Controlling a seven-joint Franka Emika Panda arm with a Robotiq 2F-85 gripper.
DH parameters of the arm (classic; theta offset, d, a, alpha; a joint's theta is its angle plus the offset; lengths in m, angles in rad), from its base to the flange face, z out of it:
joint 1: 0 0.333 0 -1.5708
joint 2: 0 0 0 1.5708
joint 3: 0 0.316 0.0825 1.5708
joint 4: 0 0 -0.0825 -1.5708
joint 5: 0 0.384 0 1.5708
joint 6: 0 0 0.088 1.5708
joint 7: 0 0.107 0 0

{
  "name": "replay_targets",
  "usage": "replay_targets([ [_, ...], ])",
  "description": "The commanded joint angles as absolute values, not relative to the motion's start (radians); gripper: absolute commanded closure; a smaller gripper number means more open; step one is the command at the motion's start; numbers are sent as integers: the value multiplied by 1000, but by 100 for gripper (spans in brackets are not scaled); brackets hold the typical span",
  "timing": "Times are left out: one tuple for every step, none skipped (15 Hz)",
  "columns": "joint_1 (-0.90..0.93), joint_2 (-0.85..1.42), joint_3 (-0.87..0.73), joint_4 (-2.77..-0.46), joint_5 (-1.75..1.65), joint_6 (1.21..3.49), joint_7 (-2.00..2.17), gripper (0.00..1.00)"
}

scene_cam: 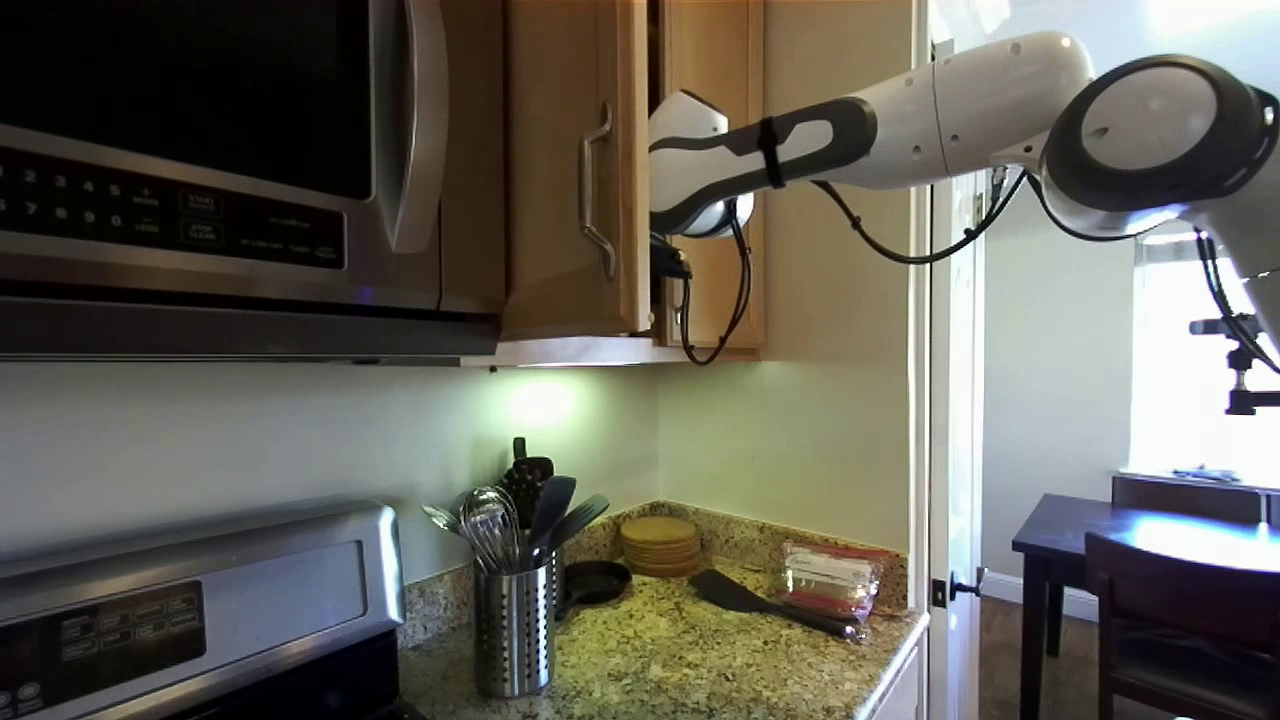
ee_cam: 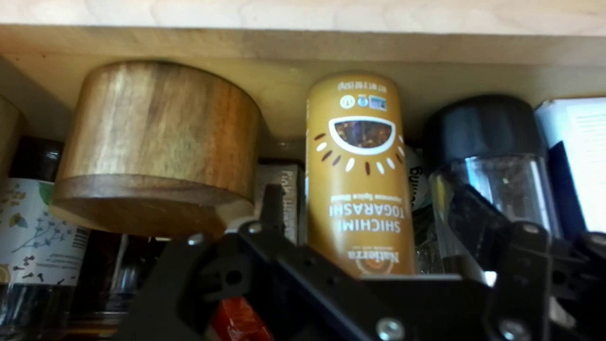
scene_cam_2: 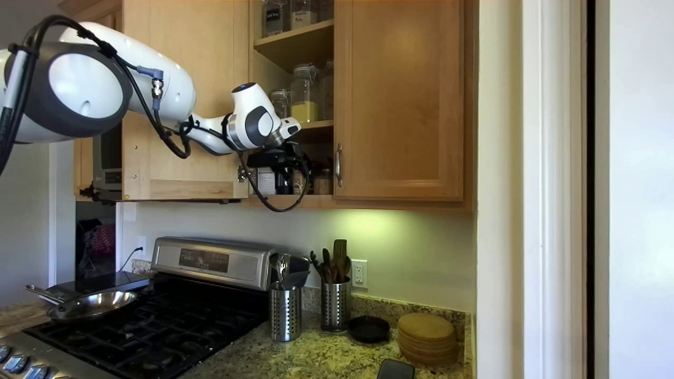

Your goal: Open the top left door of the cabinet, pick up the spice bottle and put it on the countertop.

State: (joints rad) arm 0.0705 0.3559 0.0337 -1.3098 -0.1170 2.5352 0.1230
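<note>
Jaws parted, a robot's black gripper [ee_cam: 362,189] frames a gold spice bottle [ee_cam: 357,180] inside the cabinet [ee_cam: 303,14], just right of center in the wrist view. Its two fingers [ee_cam: 478,218] stand one on each side, a gap showing between each and the bottle; the lettering, "Shichimi Togarashi," is upside down, and the bottle's lower end is hidden by the gripper. A round wooden container [ee_cam: 156,137] sits at left of the frame, a black-capped clear jar [ee_cam: 485,128] at right, a floral-labeled bottle [ee_cam: 42,232] at lower left and a white box [ee_cam: 587,151] at the right edge.

In an exterior view, the white arm [scene_cam_2: 176,89] extends from upper left to the cabinet at center, where the gripper is too small and dark to read. The top left door [scene_cam_2: 218,63] stands open at upper left, inner face showing, beside glass jars [scene_cam_2: 304,87]; the twin door [scene_cam_2: 400,100], upper right, is closed. Below are a stove [scene_cam_2: 147,326] with a steel pan [scene_cam_2: 105,302] at lower left and the granite countertop [scene_cam_2: 326,350] at bottom center, bearing two perforated utensil holders [scene_cam_2: 286,316], a black skillet [scene_cam_2: 368,330] and a stack of round tan discs [scene_cam_2: 426,342].

In an exterior view, the arm spans the upper right and passes behind the top left door, which conceals the fingers. A microwave [scene_cam: 220,180] fills the upper left; a dark spatula [scene_cam: 730,592] and a plastic packet [scene_cam: 830,575] are on the countertop right of center, and a dark table [scene_cam: 1070,530] stands at lower right.
</note>
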Motion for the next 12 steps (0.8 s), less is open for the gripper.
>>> replay_targets([
  [81, 391, 25, -1259, -133, 2510, 143, 40],
  [82, 398, 25, -1252, -133, 2511, 143, 47],
  [82, 405, 24, -1247, -133, 2510, 143, 54],
  [82, 409, 24, -1243, -133, 2510, 144, 61],
  [82, 412, 24, -1241, -132, 2510, 142, 67],
  [83, 412, 24, -1240, -133, 2510, 141, 73],
  [84, 411, 24, -1240, -135, 2513, 141, 73],
  [83, 408, 25, -1244, -134, 2515, 138, 73],
  [83, 403, 24, -1250, -134, 2518, 138, 73],
  [83, 397, 24, -1257, -134, 2520, 138, 73],
  [79, 387, 29, -1269, -128, 2524, 128, 73],
  [81, 377, 25, -1279, -134, 2531, 131, 73],
])
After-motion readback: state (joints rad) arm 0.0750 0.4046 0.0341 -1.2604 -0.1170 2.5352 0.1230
